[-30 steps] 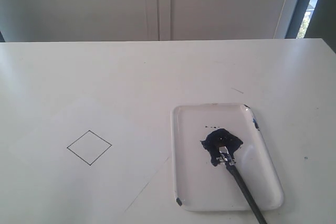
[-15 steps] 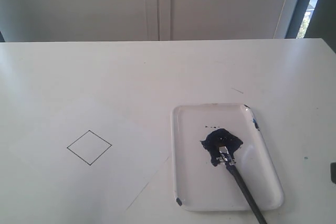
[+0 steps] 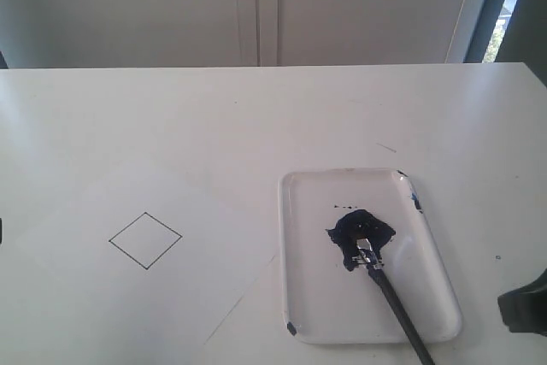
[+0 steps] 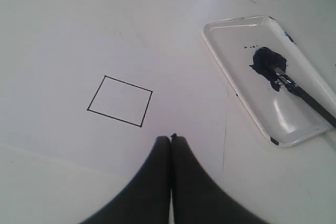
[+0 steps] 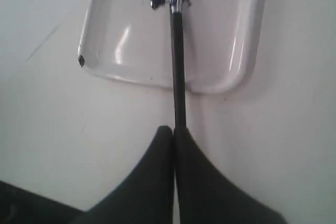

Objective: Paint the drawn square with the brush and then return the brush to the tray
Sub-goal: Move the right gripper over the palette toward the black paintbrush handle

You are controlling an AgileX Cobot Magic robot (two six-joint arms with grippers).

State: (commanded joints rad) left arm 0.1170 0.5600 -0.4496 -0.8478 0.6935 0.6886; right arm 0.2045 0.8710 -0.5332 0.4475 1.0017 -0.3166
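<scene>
The drawn square (image 3: 145, 240) is an empty thin black outline on the paper, also seen from the left wrist (image 4: 120, 101). The tray (image 3: 308, 288) lies to its right. In it rests the brush (image 3: 389, 292), bristles in a dark blue paint blob (image 3: 359, 231) and handle crossing the near rim. My left gripper (image 4: 171, 138) is shut and empty, hovering near the square. My right gripper (image 5: 173, 128) is shut above the table, just beyond the end of the brush handle (image 5: 178, 66), not holding it. Its dark body (image 3: 523, 309) shows at the lower right edge.
A flat white paper sheet (image 3: 171, 297) carries the square, its edge running close to the tray's left side. The tray (image 4: 252, 93) has a small dark chip at its near corner (image 3: 291, 327). The white table ends at a grey wall behind.
The right gripper has come into the exterior view at the lower right edge. A dark sliver has appeared at the left edge. Brush, tray and square have not moved.
</scene>
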